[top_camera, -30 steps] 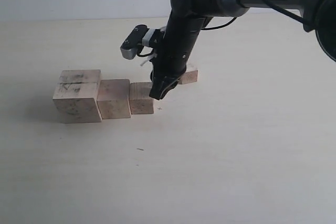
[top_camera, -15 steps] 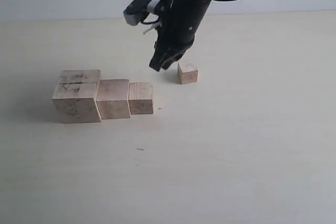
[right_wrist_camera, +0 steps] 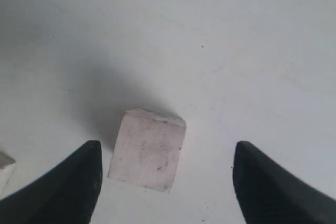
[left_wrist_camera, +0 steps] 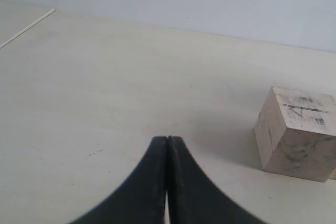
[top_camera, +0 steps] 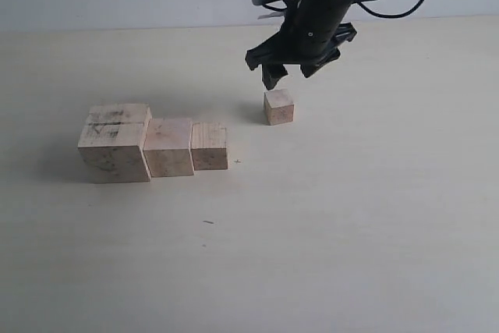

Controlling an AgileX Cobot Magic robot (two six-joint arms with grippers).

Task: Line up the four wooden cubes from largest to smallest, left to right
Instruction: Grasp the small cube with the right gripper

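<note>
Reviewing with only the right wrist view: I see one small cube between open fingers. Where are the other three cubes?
Observer: In the exterior view, the largest cube, second cube and third cube stand in a touching row, descending left to right. The smallest cube sits apart, farther back and to the right.
Operator: Is the right gripper touching it?
Observer: No. The right gripper hovers above it, clear of its top.
Operator: And the left?
Observer: The left gripper has its fingers shut on nothing, with the largest cube nearby.
</note>
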